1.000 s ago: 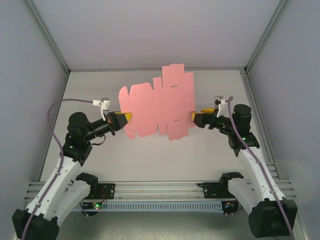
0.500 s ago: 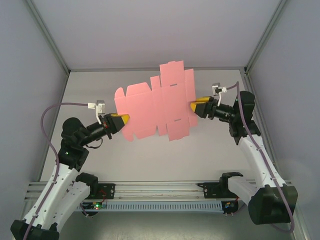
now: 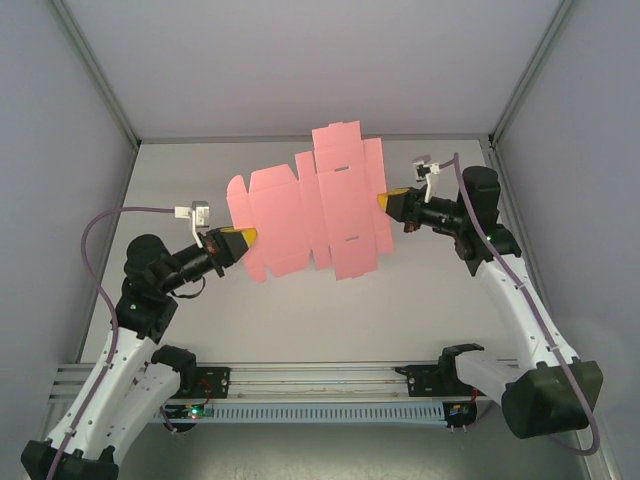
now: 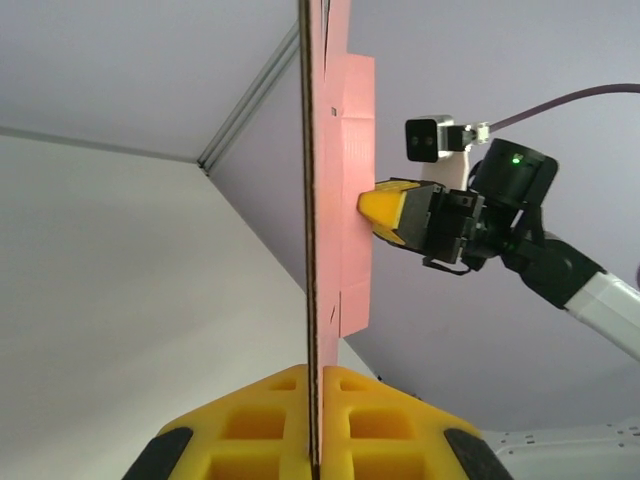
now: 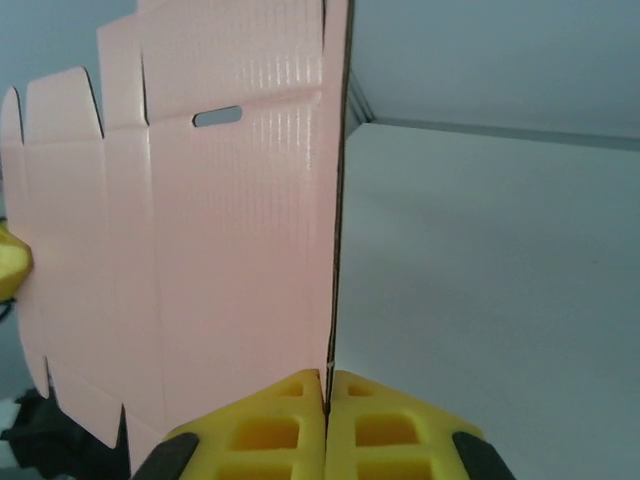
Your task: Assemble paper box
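Near side: left claw (image 3: 247,237) clamped shut on left edge of paper box (image 3: 320,210). Paper box was flat, unfolded die-cut sheet, held up above table (image 3: 300,310). Far side: right claw (image 3: 384,201) clamped shut on right edge; second earlier it stood open beside that edge.

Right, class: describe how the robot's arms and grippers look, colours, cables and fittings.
The left arm and right arm have white links and black joints. The left gripper and right gripper end in yellow fingers; purple cables feed small wrist cameras.
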`<action>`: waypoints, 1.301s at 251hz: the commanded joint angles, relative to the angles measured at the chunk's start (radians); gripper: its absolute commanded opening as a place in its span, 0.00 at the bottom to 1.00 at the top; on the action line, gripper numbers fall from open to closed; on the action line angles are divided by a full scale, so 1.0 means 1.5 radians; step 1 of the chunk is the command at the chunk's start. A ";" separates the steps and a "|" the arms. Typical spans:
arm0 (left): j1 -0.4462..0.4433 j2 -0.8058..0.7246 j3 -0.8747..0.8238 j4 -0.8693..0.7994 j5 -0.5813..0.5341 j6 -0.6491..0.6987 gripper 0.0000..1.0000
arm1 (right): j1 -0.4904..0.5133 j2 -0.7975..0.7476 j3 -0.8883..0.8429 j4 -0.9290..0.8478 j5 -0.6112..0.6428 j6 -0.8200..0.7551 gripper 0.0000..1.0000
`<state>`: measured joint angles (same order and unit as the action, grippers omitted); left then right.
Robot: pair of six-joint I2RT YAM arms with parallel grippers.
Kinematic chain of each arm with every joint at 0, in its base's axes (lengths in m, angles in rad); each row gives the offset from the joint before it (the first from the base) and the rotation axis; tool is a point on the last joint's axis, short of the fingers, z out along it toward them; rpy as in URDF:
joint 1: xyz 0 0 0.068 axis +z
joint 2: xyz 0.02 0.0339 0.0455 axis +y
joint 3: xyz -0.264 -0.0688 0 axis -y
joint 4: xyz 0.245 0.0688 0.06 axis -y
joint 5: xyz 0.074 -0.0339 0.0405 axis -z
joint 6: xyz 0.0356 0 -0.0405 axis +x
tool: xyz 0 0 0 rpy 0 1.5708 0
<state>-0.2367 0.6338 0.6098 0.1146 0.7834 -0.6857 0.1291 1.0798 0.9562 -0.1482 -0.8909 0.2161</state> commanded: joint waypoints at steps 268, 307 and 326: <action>-0.070 0.089 0.031 -0.094 -0.195 -0.034 0.00 | 0.564 0.395 0.336 -0.223 1.293 -0.340 0.00; -0.071 0.111 0.036 -0.076 -0.202 -0.057 0.00 | 0.564 0.415 0.353 -0.220 1.247 -0.334 0.00; -0.074 0.125 0.041 -0.070 -0.200 -0.061 0.00 | 0.564 0.404 0.347 -0.214 1.208 -0.327 0.00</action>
<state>-0.3206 0.8074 0.6567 -0.0643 0.4236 -0.7547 0.9661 1.6993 1.4536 -0.4679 0.9611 -0.2176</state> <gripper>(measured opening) 0.059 0.047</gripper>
